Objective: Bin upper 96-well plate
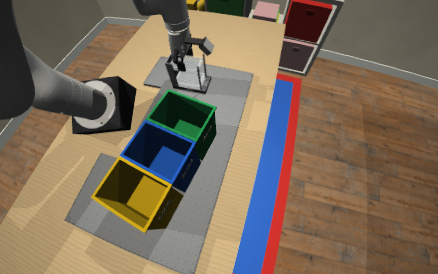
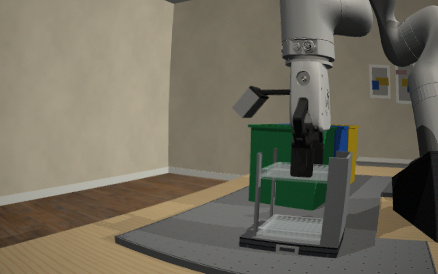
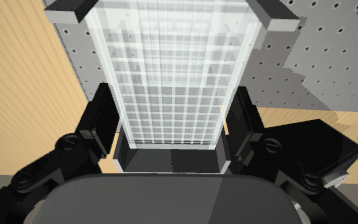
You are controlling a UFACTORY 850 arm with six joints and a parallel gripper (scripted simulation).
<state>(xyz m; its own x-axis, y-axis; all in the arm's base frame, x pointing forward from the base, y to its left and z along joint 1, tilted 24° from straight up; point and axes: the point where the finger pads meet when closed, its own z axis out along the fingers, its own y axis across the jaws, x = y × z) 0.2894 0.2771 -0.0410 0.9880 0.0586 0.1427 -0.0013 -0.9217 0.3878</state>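
Observation:
My gripper (image 2: pixel 303 165) is shut on the upper 96-well plate (image 2: pixel 288 172), a clear plate held level across its width, near the top of the posts of rack K1 (image 2: pixel 295 237). In the wrist view the plate (image 3: pixel 172 75) runs away from me between the two black fingers. The lower plate (image 2: pixel 295 227) lies on the rack's base. In the top view the gripper (image 1: pixel 179 62) and the rack (image 1: pixel 192 80) are at the far end of the table. The blue bin (image 1: pixel 160 155) stands between the green bin (image 1: pixel 184 120) and the yellow bin (image 1: pixel 135 195).
The three bins stand upright in a touching row on a grey mat. The green bin stands just this side of the rack. A black box (image 1: pixel 102 105) at the arm's base is left of the bins. A blue and red strip (image 1: pixel 272 165) runs along the table's right edge.

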